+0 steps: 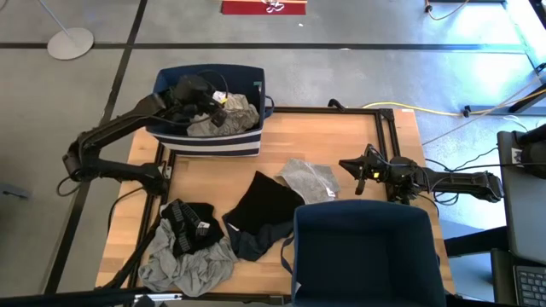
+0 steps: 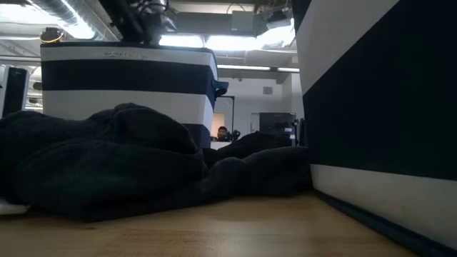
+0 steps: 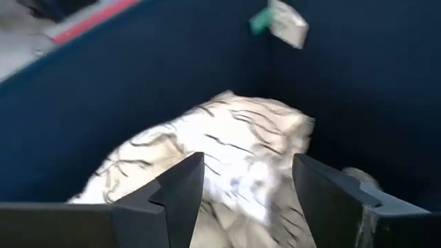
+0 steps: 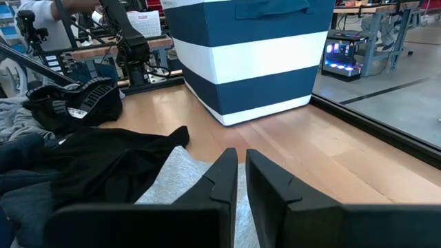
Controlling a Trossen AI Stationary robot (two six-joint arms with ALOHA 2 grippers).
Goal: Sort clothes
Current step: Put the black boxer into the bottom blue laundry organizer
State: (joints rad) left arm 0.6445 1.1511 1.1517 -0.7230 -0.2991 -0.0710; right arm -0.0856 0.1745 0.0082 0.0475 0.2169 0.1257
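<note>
Left gripper (image 3: 244, 189) spread over patterned garment (image 3: 234, 148) in the upper-left striped bin (image 1: 209, 141).
Right gripper (image 4: 241, 172) pressed together, centre-right, by the grey garment (image 1: 309, 179).

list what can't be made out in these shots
- Near bin, high view: its inside is a flat dark patch and the picture's edge cuts it off.
- Far bin, low view: its wall hides the contents.
- Table beyond the dark clothes, low view: heap blocks it.
- Left pincer, high view: the arm hides the fingers.
</note>
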